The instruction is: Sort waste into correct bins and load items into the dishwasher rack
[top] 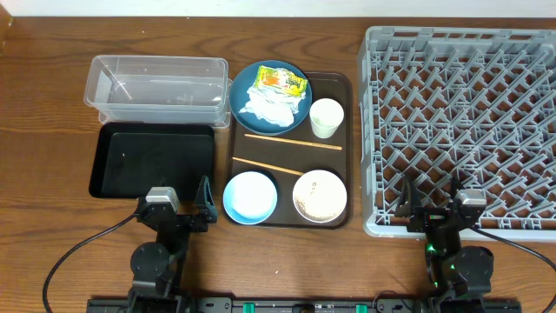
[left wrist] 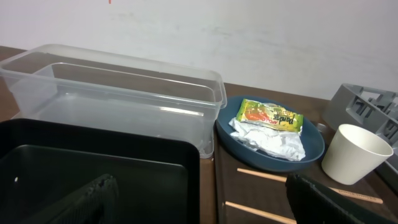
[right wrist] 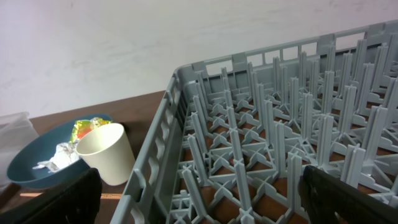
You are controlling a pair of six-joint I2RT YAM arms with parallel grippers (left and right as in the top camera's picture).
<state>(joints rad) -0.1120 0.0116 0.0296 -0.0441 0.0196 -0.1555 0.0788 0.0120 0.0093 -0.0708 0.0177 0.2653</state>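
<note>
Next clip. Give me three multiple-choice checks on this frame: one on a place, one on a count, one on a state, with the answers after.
1. The snack wrapper lies: A on the dark-blue plate; B in a bin; C in a bowl.
2. The chopsticks on the brown tray number: A one; B two; C three.
3. The rack is: A empty; B half loaded; C full.

1 A: it sits beside the tissue on that plate.
2 B: two thin sticks lie across the tray.
3 A: only bare pegs show.
</note>
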